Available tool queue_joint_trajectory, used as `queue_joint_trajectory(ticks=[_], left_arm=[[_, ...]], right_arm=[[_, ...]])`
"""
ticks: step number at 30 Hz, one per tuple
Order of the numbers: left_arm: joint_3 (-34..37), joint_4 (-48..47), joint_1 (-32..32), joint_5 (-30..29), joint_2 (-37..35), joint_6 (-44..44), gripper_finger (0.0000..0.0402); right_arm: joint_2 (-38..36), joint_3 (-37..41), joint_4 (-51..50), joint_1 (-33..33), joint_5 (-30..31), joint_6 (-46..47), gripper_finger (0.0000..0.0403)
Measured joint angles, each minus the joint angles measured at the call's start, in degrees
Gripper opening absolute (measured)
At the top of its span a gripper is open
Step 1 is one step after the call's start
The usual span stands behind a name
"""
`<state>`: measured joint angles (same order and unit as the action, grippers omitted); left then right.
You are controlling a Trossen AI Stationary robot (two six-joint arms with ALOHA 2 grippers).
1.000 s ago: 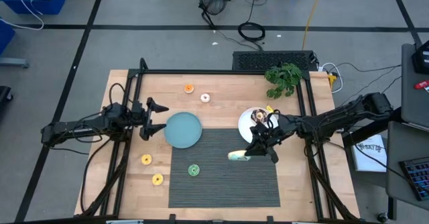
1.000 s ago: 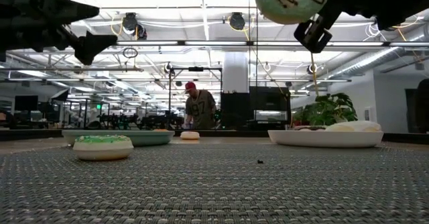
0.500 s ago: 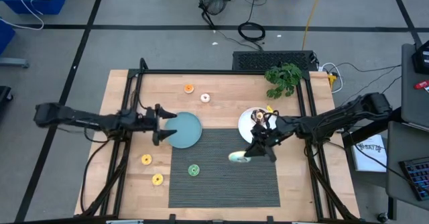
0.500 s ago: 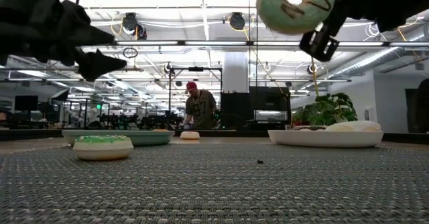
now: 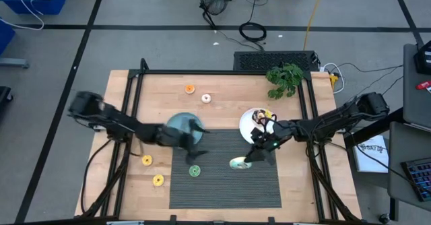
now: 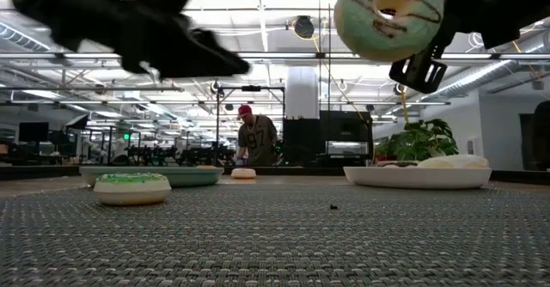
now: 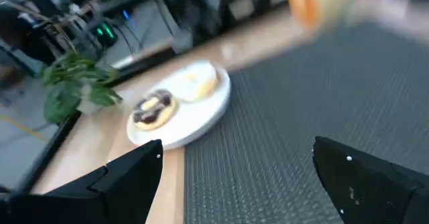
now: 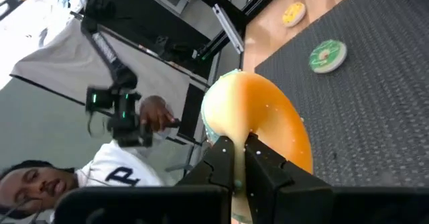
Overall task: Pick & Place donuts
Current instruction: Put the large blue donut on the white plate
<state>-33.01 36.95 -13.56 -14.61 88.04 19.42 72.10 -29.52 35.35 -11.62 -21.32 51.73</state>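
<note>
Item: mint donut with chocolate drizzle (image 6: pixel 388 16), pinched by its rim in my right gripper (image 5: pixel 258 152), fingers clamped on it, carried above the grey mat (image 5: pixel 222 184) just beside the white plate (image 5: pixel 246 125), which already bears two donuts.

Item: my left gripper (image 5: pixel 196 132), fingers spread wide and empty, over the teal plate (image 5: pixel 176 122).

Item: green donut (image 5: pixel 194 171) on the mat; yellow, orange and white ones on bare wood.

Handling note: I should hold the donut up, let my left gripper take hold of it, then release.
</note>
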Motion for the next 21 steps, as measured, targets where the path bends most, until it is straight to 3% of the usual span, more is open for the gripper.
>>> queue_joint_trajectory(ticks=[3,6,9,17,19,21], left_arm=[[-11.84,-11.8,-1.73,-12.36,8.89,8.99,0.0379],[-21.36,-17.84,-3.48,-26.91,15.76,17.43,0.0379],[-27.45,-20.01,-5.76,-35.14,20.74,22.98,0.0379],[-33.67,-19.71,-14.02,-37.2,22.98,23.24,0.0379],[-34.1,-17.16,-16.53,-35.14,22.96,24.62,0.0379],[-34.12,-14.8,-18.51,-29.51,22.94,26.0,0.0379]], right_arm=[[-0.04,0.0,0.03,-1.25,-0.04,0.51,0.0013],[-0.07,0.0,0.5,-2.57,-0.24,0.52,0.0013],[-0.07,0.0,0.51,-3.42,-0.37,0.52,0.0013],[-0.09,0.0,0.96,-5.56,-0.28,0.09,0.0013],[-0.09,0.0,0.95,-5.85,0.04,0.12,0.0013],[-0.09,0.0,0.95,-5.88,0.09,0.44,0.0013]])
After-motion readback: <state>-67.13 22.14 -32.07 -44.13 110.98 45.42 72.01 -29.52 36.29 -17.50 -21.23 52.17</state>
